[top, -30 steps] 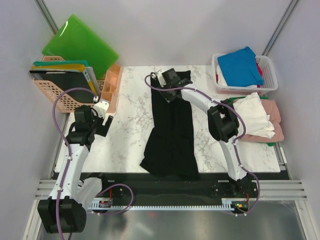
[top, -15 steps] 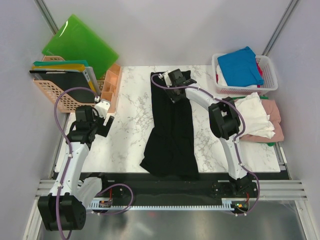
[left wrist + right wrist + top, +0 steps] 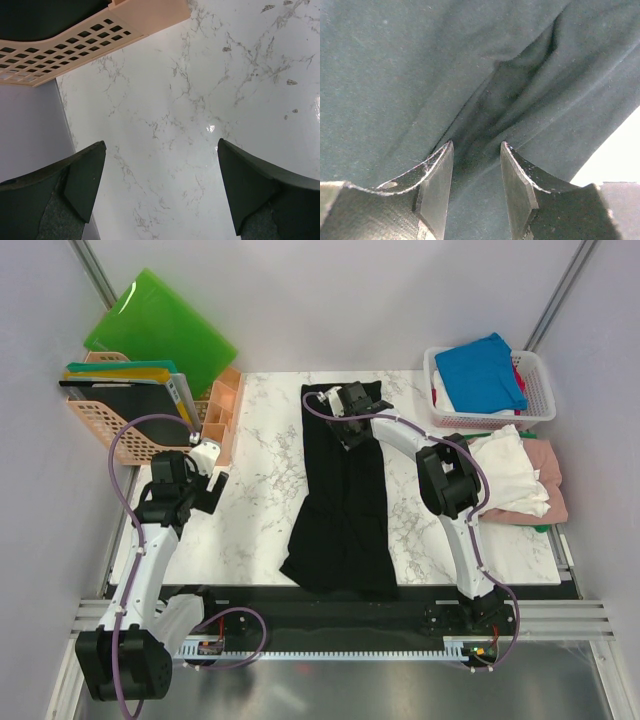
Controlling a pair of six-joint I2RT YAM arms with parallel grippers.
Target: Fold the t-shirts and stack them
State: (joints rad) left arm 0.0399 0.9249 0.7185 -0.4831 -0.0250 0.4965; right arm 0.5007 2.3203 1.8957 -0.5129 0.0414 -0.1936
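Shifted slightly rightward, the right gripper (image 3: 476, 175) (narrowly parted) is pressed into the black t-shirt (image 3: 343, 495), flanked by a white basket (image 3: 543, 380); the left gripper (image 3: 160, 192) is spread wide, empty.

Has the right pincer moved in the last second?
Yes. The right pincer first shifted right toward the white basket, then lowered almost in place, over the black shirt.

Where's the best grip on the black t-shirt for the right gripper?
The raised fold of the black t-shirt near its far end, taken from above. The right gripper already straddles that ridge; flat cloth elsewhere gives nothing to pinch.
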